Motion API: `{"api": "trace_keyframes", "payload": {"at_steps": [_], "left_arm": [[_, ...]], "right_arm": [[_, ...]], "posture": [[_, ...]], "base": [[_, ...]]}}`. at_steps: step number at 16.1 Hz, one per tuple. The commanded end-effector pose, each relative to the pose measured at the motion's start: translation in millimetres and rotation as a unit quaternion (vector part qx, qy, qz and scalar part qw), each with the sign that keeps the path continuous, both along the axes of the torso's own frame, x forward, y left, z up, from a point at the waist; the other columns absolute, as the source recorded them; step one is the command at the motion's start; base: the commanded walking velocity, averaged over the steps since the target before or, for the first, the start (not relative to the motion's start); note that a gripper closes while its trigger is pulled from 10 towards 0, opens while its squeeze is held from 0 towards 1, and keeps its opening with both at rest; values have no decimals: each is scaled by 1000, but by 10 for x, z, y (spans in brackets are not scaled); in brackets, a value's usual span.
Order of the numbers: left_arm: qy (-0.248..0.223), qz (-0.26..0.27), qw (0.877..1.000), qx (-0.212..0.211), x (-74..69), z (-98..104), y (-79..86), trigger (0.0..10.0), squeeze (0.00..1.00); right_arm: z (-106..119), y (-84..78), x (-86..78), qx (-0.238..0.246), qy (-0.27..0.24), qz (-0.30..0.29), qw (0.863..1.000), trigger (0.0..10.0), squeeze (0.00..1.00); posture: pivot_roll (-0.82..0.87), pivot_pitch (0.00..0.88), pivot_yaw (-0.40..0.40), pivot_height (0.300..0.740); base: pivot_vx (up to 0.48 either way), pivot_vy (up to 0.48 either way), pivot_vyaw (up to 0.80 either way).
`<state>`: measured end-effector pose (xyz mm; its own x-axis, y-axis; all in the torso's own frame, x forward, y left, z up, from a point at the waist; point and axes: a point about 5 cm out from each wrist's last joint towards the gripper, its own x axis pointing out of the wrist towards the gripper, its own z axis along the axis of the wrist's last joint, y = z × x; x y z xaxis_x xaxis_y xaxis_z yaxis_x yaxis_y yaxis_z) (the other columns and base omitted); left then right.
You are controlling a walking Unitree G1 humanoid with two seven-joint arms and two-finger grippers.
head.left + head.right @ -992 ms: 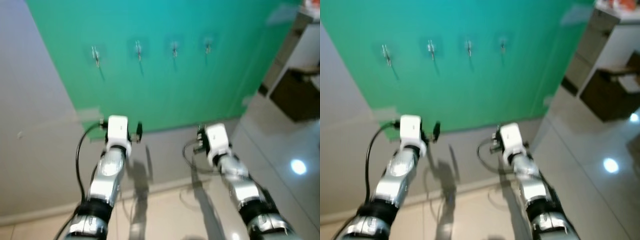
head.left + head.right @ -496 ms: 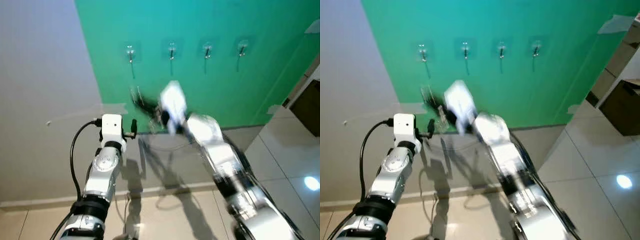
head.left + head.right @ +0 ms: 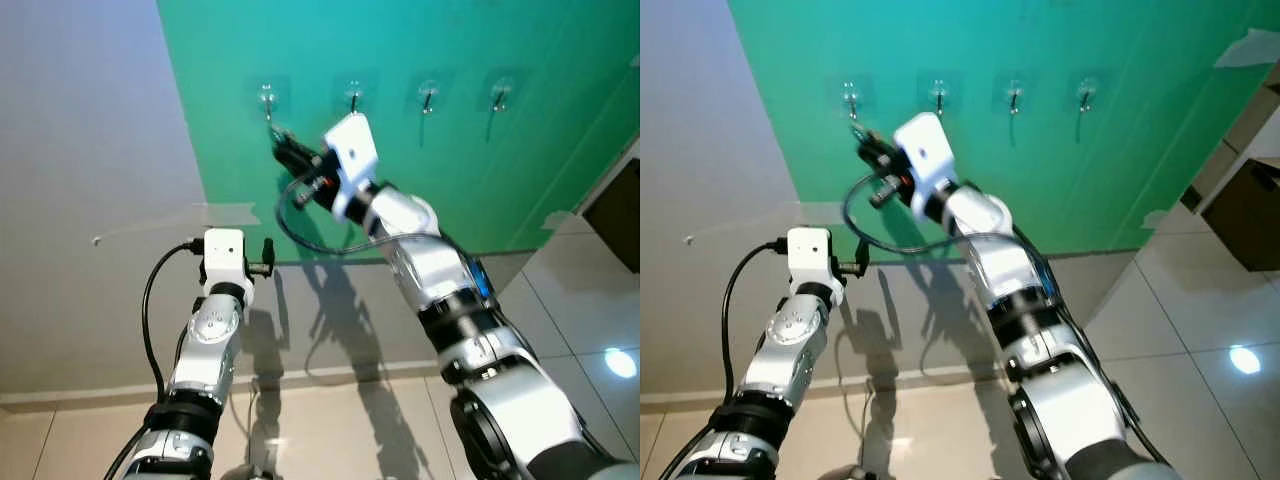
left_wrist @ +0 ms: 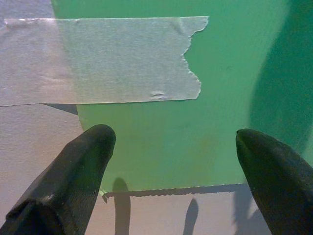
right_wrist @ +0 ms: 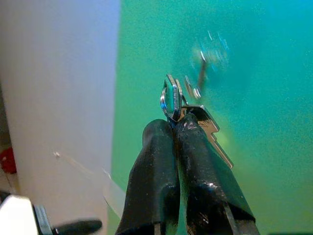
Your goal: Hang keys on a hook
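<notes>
Four small hooks sit in a row on a green sheet [image 3: 400, 200] taped to the wall. My right gripper [image 3: 279, 141] is raised just below the leftmost hook [image 3: 267, 97]. In the right wrist view its fingers [image 5: 166, 147] are shut on a metal key ring with keys [image 5: 172, 96], and that hook [image 5: 202, 68] shows blurred a short way beyond the ring, apart from it. My left gripper [image 4: 176, 139] is held low, open and empty, facing the sheet's lower corner.
A strip of clear tape [image 4: 98, 58] holds the sheet's lower left corner to the grey wall [image 3: 90, 180]. A dark cabinet [image 3: 618, 212] stands at the far right on the glossy tiled floor [image 3: 560, 300]. The other hooks [image 3: 428, 97] are bare.
My right arm has swung from low beside the left arm up and to the left, bringing the keys to the leftmost hook. The camera has shifted too. The left arm has shifted a little to the left.
</notes>
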<state>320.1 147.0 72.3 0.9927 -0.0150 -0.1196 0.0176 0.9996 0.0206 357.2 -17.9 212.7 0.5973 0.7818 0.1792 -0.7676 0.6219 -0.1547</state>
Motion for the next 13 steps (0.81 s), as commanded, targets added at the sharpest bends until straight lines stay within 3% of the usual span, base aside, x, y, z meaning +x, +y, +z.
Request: {"api": "trace_keyframes", "payload": {"at_steps": [1, 13], "left_arm": [[-5, 2, 1000, -1, -6, 13, -3, 10000, 0], [-7, 2, 1000, -2, 3, 23, -13, 10000, 0]], "right_arm": [[41, 14, 8, 4, -5, 11, 1000, 0, 0], [128, 83, 8, 7, -23, 28, 999, 0, 0]], "posture": [[-10, 0, -38, 740], [-9, 0, -39, 740]], "base": [[0, 0, 0], [0, 0, 0]]}}
